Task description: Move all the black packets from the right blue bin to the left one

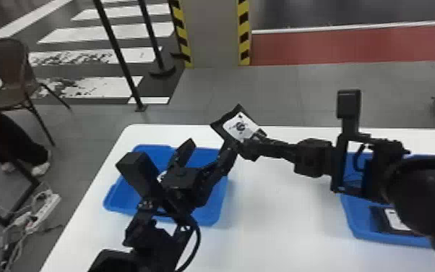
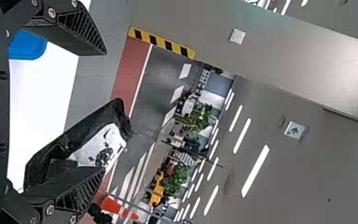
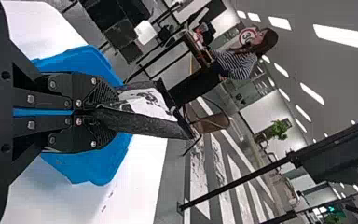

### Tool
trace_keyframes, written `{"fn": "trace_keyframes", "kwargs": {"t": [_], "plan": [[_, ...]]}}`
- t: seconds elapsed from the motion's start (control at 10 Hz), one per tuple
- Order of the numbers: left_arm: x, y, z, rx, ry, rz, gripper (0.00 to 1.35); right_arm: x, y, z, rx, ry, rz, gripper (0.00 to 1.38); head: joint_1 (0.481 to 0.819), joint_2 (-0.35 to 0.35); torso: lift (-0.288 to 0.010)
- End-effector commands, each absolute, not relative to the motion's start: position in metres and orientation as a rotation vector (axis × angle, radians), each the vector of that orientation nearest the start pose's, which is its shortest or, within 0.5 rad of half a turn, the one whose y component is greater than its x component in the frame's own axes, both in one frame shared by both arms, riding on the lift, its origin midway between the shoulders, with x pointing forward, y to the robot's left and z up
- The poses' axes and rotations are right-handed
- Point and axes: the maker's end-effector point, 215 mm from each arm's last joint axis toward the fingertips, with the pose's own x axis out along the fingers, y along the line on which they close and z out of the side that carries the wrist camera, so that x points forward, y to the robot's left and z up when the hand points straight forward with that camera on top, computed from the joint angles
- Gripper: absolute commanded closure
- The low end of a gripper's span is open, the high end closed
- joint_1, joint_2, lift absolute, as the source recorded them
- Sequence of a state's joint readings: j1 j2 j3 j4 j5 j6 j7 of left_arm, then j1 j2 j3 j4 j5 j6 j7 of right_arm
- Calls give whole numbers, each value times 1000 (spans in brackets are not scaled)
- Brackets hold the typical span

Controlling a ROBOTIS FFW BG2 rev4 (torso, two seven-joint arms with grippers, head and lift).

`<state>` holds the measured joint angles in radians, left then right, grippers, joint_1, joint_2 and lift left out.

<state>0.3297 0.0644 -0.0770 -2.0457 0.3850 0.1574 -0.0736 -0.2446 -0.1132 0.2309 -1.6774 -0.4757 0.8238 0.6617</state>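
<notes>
I have the packet point(image 1: 240, 127) pinched at one end in my right tool point(image 3: 107, 108), its fingers clamped together on it, and it is held up over the worktop point(image 1: 281, 217) near the far right corner of the left bin point(image 1: 122, 198). My left tool point(image 2: 103, 112) has its fingers wide apart, one of them close beside the packet; whether they touch I cannot tell.

I judge this packet light, soft-sided and a little padded, with a skin that may slide. It sticks out from the pinch without much droop, so I expect it to hold its shape while bending easily. A pinch at the end could let it swivel, so I want firm, flat contact but no crushing. If I pass it over, I should close my left tool across the free middle, on both broad faces, well away from the right fingertips, and only then let go.

Another packet point(image 1: 376, 218) lies in the right bin point(image 1: 357, 231); there I would take it by its long edges, lifting gently.
</notes>
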Motion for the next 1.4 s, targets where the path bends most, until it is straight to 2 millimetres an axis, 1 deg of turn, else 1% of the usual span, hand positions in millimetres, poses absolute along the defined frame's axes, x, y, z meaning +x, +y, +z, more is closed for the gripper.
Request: {"fn": "trace_keyframes", "kwargs": {"t": [0.0, 0.1, 0.2, 0.4, 0.6, 0.7, 0.8, 0.9, 1.0, 1.1, 1.2, 1.3], "plan": [[496, 161, -300, -355, 29, -218, 154, 506, 52, -310, 383, 450, 1100, 1130, 695, 205, -110], [497, 163, -302, -369, 36, -210, 154, 500, 59, -308, 392, 448, 1118, 1130, 695, 219, -110], [497, 162, -298, -398, 27, -209, 154, 497, 60, -308, 398, 447, 1125, 1130, 695, 235, -110], [494, 161, -299, -453, 29, -214, 154, 490, 61, -316, 415, 463, 1127, 1130, 695, 244, -110], [494, 148, -296, -513, 31, -247, 150, 490, 62, -319, 418, 471, 1129, 1130, 695, 244, -110], [494, 138, -301, -506, 61, -284, 196, 491, 62, -318, 412, 468, 1129, 1130, 695, 238, -110], [493, 131, -309, -488, 93, -310, 509, 492, 61, -318, 411, 469, 1127, 1130, 695, 229, -110], [492, 129, -312, -475, 101, -309, 969, 492, 61, -318, 411, 469, 1127, 1130, 695, 223, -110], [495, 140, -310, -441, 85, -281, 1013, 493, 61, -317, 410, 467, 1128, 1130, 695, 215, -110], [497, 152, -306, -418, 59, -249, 1181, 494, 62, -314, 409, 459, 1128, 1130, 695, 215, -110], [496, 161, -300, -421, 23, -212, 1217, 495, 61, -314, 408, 459, 1126, 1130, 695, 227, -110], [493, 170, -295, -425, -3, -184, 1217, 495, 61, -315, 407, 459, 1126, 1130, 695, 240, -110]]}}
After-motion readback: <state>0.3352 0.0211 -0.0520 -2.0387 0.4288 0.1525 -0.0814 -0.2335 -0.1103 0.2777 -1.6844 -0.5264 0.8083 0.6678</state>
